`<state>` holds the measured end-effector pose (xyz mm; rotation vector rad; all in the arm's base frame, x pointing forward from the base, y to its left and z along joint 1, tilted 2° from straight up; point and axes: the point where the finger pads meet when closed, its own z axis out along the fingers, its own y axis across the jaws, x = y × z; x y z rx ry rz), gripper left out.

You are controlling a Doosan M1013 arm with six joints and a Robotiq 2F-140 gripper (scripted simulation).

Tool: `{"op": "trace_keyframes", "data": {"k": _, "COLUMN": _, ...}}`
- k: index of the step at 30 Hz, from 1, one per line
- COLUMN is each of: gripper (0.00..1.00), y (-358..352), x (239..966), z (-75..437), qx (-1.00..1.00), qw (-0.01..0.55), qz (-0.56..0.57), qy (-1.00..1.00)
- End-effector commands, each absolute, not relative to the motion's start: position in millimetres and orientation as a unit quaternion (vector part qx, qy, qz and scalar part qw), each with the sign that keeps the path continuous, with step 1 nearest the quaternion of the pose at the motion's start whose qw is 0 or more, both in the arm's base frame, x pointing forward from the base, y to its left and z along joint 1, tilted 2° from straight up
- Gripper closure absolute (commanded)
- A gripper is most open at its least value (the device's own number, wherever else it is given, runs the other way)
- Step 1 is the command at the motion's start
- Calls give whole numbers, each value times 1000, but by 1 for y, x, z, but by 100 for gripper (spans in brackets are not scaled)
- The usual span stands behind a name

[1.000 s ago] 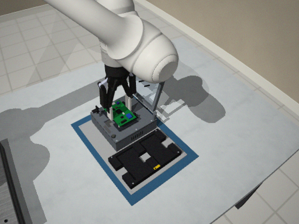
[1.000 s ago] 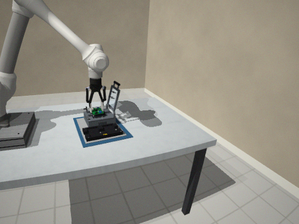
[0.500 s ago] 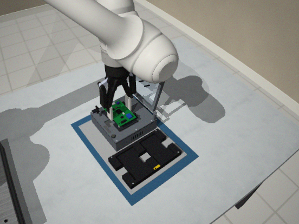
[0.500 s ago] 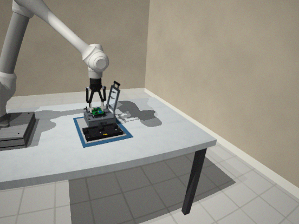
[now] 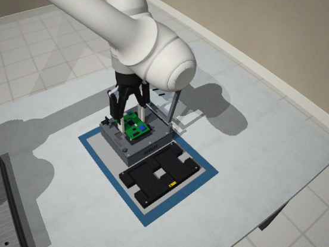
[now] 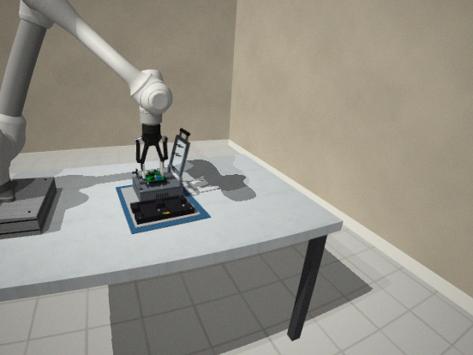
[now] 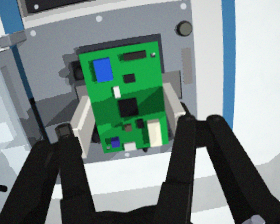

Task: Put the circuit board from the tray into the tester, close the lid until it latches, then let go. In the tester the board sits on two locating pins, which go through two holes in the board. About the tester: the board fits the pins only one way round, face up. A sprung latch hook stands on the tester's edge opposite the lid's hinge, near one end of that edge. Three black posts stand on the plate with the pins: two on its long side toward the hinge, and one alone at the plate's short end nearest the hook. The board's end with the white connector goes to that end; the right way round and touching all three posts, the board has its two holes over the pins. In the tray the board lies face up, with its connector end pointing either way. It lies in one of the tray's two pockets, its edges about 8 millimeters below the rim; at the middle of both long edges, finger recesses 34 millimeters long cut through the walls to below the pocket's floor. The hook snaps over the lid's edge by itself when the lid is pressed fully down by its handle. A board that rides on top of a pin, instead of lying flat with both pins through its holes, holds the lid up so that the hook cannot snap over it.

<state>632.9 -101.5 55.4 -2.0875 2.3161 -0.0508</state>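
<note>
The green circuit board [image 5: 134,131] [image 6: 151,177] [image 7: 145,87] is face up over the plate of the grey tester [image 5: 135,153] [image 6: 143,194] [image 7: 50,55]. My gripper [image 5: 131,125] [image 6: 153,173] [image 7: 127,101] is shut on its two long edges. The white connector [image 7: 154,132] is at the end nearest the latch hook [image 5: 105,120]. The dark plate edge shows past the board's other end. The pins are hidden under the board; whether it lies flat on them I cannot tell. The lid [image 5: 174,106] [image 6: 187,158] stands open, its handle [image 6: 184,132] up.
The black tray [image 5: 126,178] [image 6: 147,218] lies beside the tester with both pockets empty. Both sit on the blue-bordered mat [image 5: 210,172] [image 6: 205,216]. The raised lid stands close to the hinge-side finger. A round knob [image 5: 124,150] [image 7: 184,28] is on the tester's top.
</note>
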Motion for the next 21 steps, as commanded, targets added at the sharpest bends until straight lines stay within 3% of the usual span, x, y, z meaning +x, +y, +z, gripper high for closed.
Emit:
{"op": "trace_keyframes", "data": {"k": 1, "gripper": 54, "y": -101, "x": 631, "z": 54, "qx": -671, "qw": 10, "qz": -18, "qy": 742}}
{"op": "trace_keyframes", "data": {"k": 21, "gripper": 54, "y": -101, "x": 630, "z": 53, "qx": -671, "qw": 10, "qz": -18, "qy": 742}}
